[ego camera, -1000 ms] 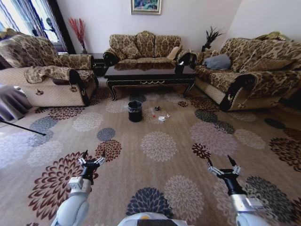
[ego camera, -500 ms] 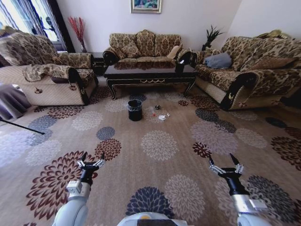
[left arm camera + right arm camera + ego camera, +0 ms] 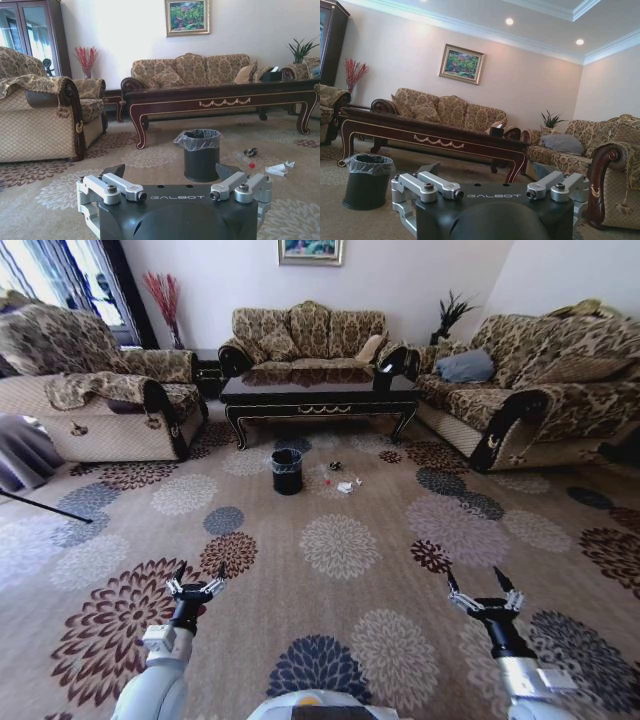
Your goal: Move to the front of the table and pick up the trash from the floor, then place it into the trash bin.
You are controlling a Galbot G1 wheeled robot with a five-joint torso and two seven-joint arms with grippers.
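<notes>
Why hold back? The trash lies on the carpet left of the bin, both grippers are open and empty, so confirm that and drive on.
One thing is wrong: the trash lies on the floor to the right of the trash bin, not left, as the head view shows. The left gripper and right gripper are indeed open and empty.

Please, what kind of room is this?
Most likely a home living room: patterned brown fabric sofas stand around a long glossy dark coffee table, on a beige carpet with round flower medallions, with a framed painting on the wall.
</notes>
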